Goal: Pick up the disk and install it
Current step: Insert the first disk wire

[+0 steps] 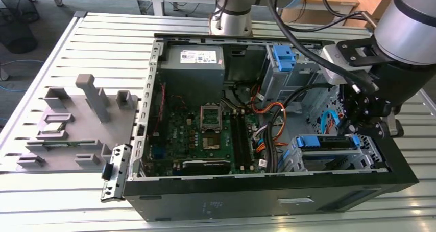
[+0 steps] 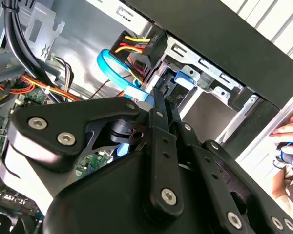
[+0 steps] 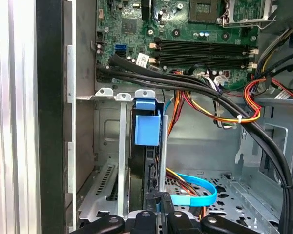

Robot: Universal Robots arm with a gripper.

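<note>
gripper (image 3: 161, 209) narrow, beside end of disk (image 3: 149, 165) in drive bay (image 3: 121, 146). stiff, fairly heavy, shock-sensitive; best held by metal sides, not blue bracket (image 3: 147, 127).

arm (image 1: 409, 22) is a fat silver-grey tube with black joint bits, thick black cables (image 1: 294, 35) looping off it, gripper (image 1: 361, 130) is all matte black linkage bars and chunky rounded plates, dotted with shiny silver screws (image 2: 168, 196)
</note>
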